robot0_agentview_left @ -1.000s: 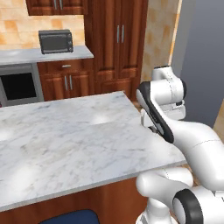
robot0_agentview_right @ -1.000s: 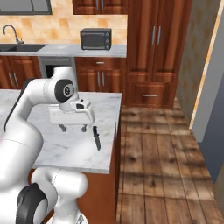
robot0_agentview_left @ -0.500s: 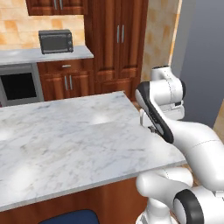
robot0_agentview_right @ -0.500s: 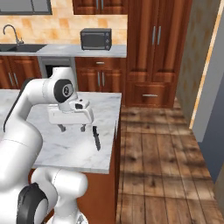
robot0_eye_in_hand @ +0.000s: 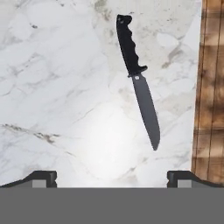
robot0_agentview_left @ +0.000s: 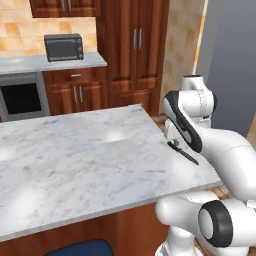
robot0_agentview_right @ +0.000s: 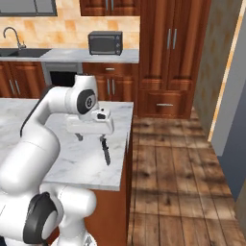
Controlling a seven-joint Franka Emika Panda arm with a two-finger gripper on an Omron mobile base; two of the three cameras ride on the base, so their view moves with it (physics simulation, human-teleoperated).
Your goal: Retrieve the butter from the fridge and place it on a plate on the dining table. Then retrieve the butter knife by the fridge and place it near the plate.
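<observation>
The butter knife (robot0_eye_in_hand: pixel 138 83), black with a ridged handle, lies flat on the white veined marble of the dining table (robot0_agentview_left: pixel 75 165), close to its right edge. It also shows as a thin dark knife (robot0_agentview_right: pixel 105 150) (robot0_agentview_left: pixel 184 152) under the hand. My gripper (robot0_agentview_right: pixel 90 136) (robot0_eye_in_hand: pixel 111 176) hangs open a little above the slab, fingers pointing down, with nothing between them. In the hand view the knife lies ahead of the fingertips (robot0_eye_in_hand: pixel 42 176) and nearer the right one, not touching either. The butter and the plate are out of view.
The table's edge (robot0_agentview_right: pixel 129 144) drops to a wooden floor (robot0_agentview_right: pixel 178 173) right beside the knife. Brown cupboards (robot0_agentview_right: pixel 170 53), a dark toaster oven (robot0_agentview_right: pixel 104 42) and a sink counter stand at the back. A tall grey surface (robot0_agentview_left: pixel 232 65) rises at the right.
</observation>
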